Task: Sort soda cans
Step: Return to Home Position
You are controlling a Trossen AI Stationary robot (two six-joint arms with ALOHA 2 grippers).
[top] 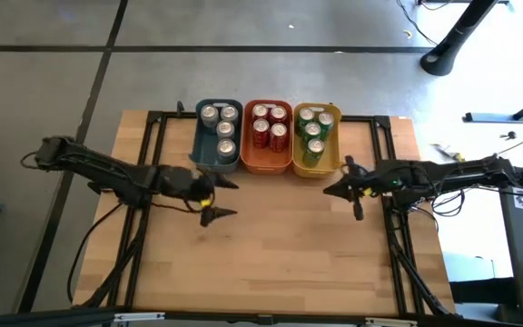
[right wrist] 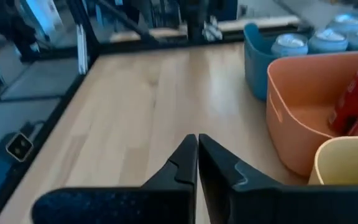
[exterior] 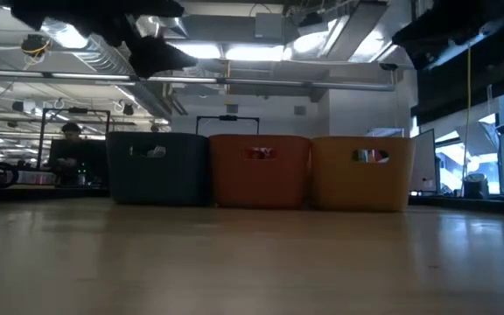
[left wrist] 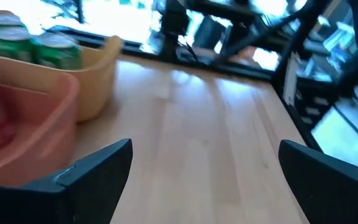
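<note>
Several silver cans (top: 221, 127) stand in the blue-grey bin (top: 198, 145), several red cans (top: 269, 125) in the orange bin (top: 267, 165), several green cans (top: 313, 132) in the yellow bin (top: 332, 163), all at the table's far middle. My left gripper (top: 225, 198) is open and empty, near side of the blue-grey bin, above the table. My right gripper (top: 330, 191) is shut and empty, just right of and nearer than the yellow bin. In the left wrist view the green cans (left wrist: 36, 46) and yellow bin (left wrist: 98, 74) show; in the right wrist view the silver cans (right wrist: 316, 40) and a red can (right wrist: 356, 93).
The three bins stand side by side, touching, in the low view (exterior: 261, 171). A black frame (top: 152, 163) runs along the table's left, right and far sides. The wooden table top (top: 280, 254) on the near side of the bins is bare.
</note>
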